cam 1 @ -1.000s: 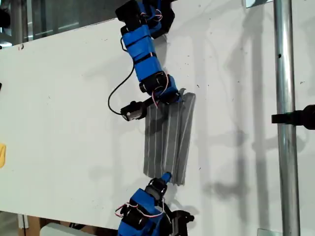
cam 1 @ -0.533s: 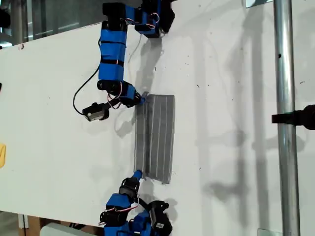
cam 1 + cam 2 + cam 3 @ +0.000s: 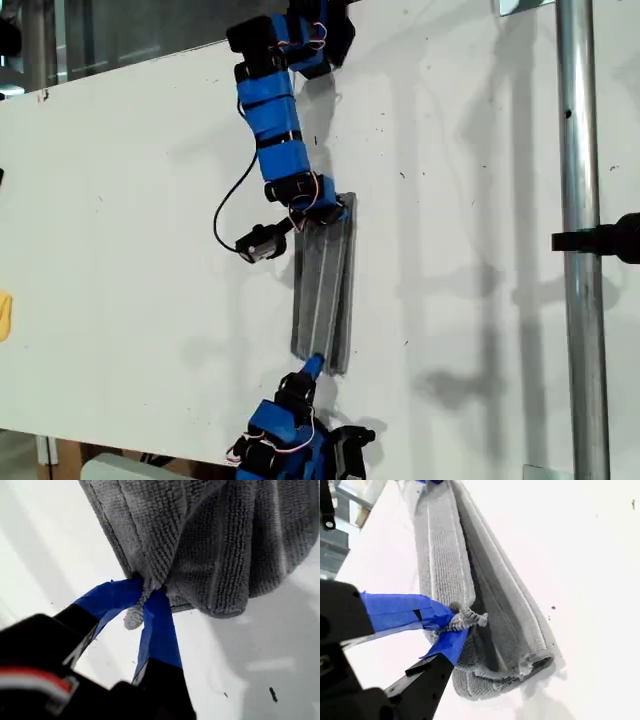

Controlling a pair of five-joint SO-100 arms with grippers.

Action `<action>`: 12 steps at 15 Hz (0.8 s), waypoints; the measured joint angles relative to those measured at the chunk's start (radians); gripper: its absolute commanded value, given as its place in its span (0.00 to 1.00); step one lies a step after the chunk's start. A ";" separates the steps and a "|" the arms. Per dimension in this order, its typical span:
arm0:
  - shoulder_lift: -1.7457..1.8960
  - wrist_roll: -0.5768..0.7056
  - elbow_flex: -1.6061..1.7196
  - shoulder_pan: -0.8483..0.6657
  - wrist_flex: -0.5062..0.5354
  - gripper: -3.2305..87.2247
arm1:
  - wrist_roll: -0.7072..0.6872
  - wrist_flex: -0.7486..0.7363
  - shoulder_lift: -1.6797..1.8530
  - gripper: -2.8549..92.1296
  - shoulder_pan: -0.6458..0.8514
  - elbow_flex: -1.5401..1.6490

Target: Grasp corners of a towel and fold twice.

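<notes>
The grey striped towel (image 3: 325,290) lies on the white table (image 3: 130,200) as a narrow folded strip running up and down the exterior view. A blue arm reaching in from that view's top has its gripper (image 3: 335,212) at the strip's upper end. Another arm, coming from the bottom, has its gripper (image 3: 312,366) at the lower end. I cannot tell which of them is first or second. My first gripper (image 3: 145,587) is shut on a corner of the bunched towel (image 3: 215,545). My second gripper (image 3: 457,622) is shut on a corner of the long towel (image 3: 445,555).
A metal pole (image 3: 580,240) with a black clamp (image 3: 605,238) stands at the exterior view's right. A yellow object (image 3: 5,315) shows at that view's left edge. The table's edge runs along the bottom of the exterior view.
The upper arm swung to the exterior view's left, then back to the right, and the lower arm followed. The towel has gone from a wide band to a narrower strip.
</notes>
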 measured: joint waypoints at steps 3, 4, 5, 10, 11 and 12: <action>0.008 -0.063 0.049 0.011 -0.009 0.01 | -0.002 -0.023 -0.032 0.03 0.026 0.000; 0.008 -0.074 0.049 0.018 -0.002 0.01 | -0.008 -0.017 -0.032 0.03 0.046 0.000; 0.008 -0.091 0.049 0.034 0.000 0.01 | -0.018 0.005 -0.026 0.03 0.067 0.000; -0.037 -0.230 0.049 0.156 -0.063 0.01 | -0.044 0.094 0.094 0.03 0.115 0.041; -0.066 -0.264 0.049 0.184 -0.092 0.01 | -0.044 0.078 0.092 0.03 0.115 0.057; -0.104 -0.296 0.049 0.207 -0.117 0.01 | -0.044 0.060 0.089 0.03 0.115 0.058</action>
